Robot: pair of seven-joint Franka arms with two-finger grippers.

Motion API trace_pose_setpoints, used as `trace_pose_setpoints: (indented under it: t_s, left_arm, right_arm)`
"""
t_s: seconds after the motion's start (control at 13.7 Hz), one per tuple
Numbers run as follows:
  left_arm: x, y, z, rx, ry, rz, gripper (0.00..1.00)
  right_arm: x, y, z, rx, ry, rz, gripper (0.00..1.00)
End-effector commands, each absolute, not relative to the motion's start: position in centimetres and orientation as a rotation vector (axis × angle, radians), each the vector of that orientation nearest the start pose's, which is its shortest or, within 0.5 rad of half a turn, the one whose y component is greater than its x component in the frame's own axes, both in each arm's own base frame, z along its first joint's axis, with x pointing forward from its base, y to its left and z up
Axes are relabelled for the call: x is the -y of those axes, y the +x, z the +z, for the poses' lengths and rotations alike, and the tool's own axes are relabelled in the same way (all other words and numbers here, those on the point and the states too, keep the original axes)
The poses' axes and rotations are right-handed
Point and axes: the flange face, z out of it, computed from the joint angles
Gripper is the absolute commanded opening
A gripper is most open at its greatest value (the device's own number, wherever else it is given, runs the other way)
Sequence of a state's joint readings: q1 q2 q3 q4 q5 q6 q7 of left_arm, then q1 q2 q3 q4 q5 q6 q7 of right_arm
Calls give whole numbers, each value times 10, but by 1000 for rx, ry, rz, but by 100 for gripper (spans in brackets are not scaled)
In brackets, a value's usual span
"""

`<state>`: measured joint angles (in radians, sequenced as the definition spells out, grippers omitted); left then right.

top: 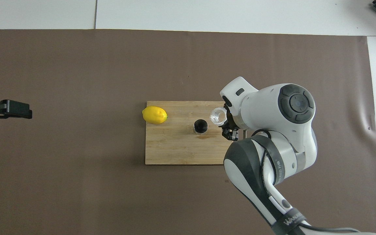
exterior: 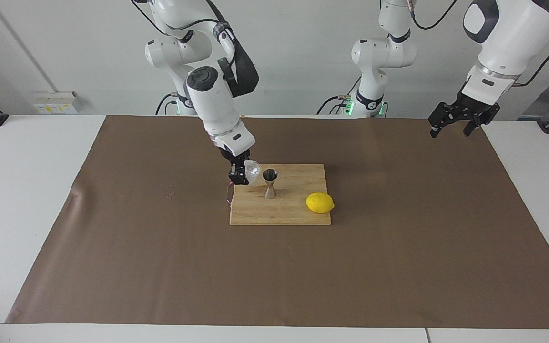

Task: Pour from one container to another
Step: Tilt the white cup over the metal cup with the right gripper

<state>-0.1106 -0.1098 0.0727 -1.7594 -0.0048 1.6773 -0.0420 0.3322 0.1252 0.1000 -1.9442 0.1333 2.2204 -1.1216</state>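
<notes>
I'm holding the cup in my right gripper, fingers pinching its side, over the cutting board's edge toward the right arm's end. The cup is sitting at the gripper's tip, on the side facing the jigger, just beside the jigger's upper rim; can't tell if they're touching.

Cup: small, squat, whitish translucent, crinkly, tilting w/ its mouth leaning toward the jigger. In the overhead view its open rim is showing as a clear ring beside the jigger's dark mouth.

Jigger: shiny steel, hourglass, standing upright near the board's middle.

Lemon: lying on the board's corner toward the left arm's end.

My left gripper is waiting w/ fingers spread, up in the air well apart from the board, over the brown mat's edge.

Count: 1 cup, 1 jigger, 1 lemon, 1 board, 2 grippers.
</notes>
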Motion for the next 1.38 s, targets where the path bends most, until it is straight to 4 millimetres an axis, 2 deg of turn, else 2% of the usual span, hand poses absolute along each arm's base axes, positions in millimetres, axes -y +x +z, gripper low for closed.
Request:
trace_pose_setpoints:
  t_s: [0.0,0.15,0.22,0.58,1.02,1.31]
  left_arm:
    - [22,529,603,-119,-3127,-86,100]
    - [19,531,599,-124,-3120,-77,100]
    - [20,531,598,-121,-3119,-74,100]
    - [25,530,596,-121,-3122,-63,100]
    - [31,529,603,-120,-3125,-92,100]
    - [32,529,610,-118,-3126,-116,100]
  right_arm:
    - [-269,544,434,2164,-2277,-259,0]
    - [-277,541,430,2254,-2267,-227,0]
    - [-288,535,430,2314,-2252,-214,0]
    - [-316,519,431,2434,-2294,-194,0]
    - [-319,523,434,2626,-2284,-183,0]
    - [-333,517,431,2764,-2216,-185,0]
